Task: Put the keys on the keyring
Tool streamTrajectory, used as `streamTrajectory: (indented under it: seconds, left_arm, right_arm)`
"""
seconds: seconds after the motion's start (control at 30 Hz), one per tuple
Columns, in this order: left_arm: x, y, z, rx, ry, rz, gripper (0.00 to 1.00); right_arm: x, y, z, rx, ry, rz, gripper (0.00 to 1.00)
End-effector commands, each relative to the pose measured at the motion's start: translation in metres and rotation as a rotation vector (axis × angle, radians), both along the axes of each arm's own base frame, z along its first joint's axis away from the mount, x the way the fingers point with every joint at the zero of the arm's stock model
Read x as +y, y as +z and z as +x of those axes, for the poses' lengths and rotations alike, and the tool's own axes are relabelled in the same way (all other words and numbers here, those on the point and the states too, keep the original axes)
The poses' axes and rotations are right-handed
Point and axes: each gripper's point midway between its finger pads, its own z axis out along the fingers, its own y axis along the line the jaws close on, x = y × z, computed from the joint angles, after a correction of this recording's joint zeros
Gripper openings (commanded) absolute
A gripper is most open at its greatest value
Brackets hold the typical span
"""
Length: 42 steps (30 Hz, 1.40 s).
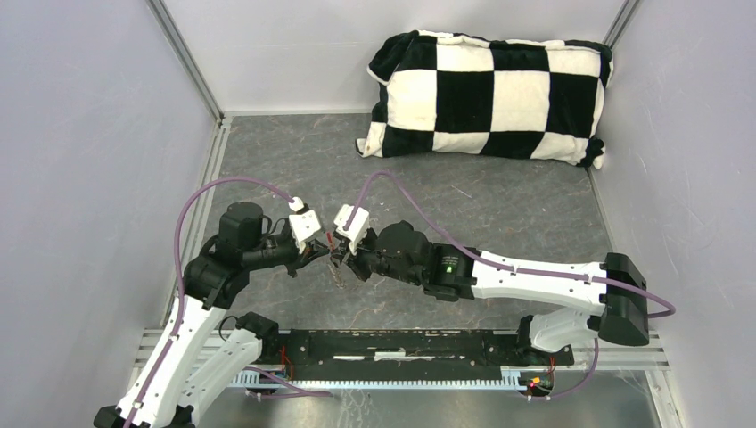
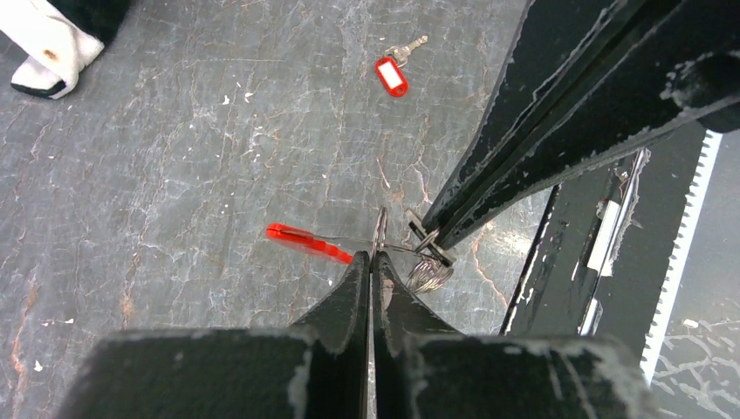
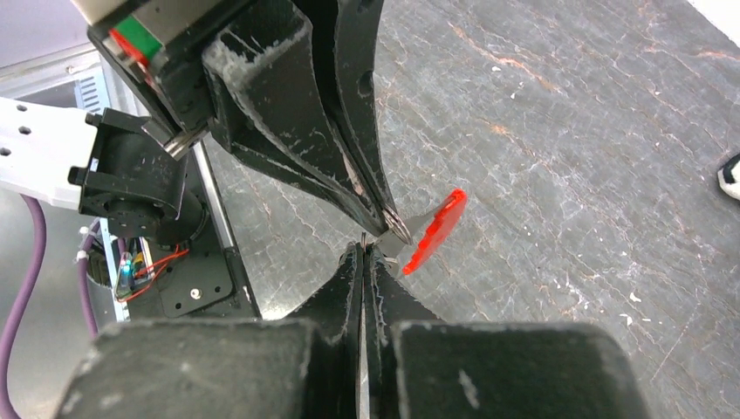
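Between my left fingers (image 2: 370, 272) and my right fingers (image 3: 359, 262) the keyring (image 2: 428, 275) is strung. The left pair is pinched shut on one thin silver ring, the red fob (image 2: 310, 242) sticking out to their left, and the right pair is clamped tight on the ring cluster just beside. Beyond both, well apart, the red-headed key (image 2: 392, 76) lies on the surface (image 2: 174, 175).

Grey marbled table (image 1: 499, 214) — checkered pillow (image 1: 486, 96), red-headed key (image 2: 393, 76)
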Motion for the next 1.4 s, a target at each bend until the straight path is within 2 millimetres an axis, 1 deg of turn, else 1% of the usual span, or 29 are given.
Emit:
streamTrajectory:
  seconds: [0.0,0.3,0.7,1.23,1.37]
  left_arm:
    - [-0.0015,0.0206,0.0041,-0.050,0.014,-0.033,0.02]
    - [-0.0006,0.0201,0.0030,-0.056,0.011,-0.029,0.02]
    - [0.0003,0.0192,0.0023,-0.070,0.005,-0.022,0.02]
    - [0.0009,0.0164,-0.0001,-0.074,-0.011,-0.010,0.02]
    - [0.0014,0.0176,-0.0003,-0.084,-0.011,-0.010,0.02]
  right_arm:
    - [0.0140,0.0376,0.0041,-0.031,-0.030,0.115,0.00]
    - [0.0158,0.0365,0.0051,-0.030,-0.068,0.132,0.00]
    - [0.0202,0.0322,0.0081,-0.030,-0.099,0.111,0.00]
    - [0.0172,0.0377,0.0119,-0.019,-0.173,0.162,0.00]
    - [0.0201,0.0336,0.0130,-0.015,-0.177,0.138,0.00]
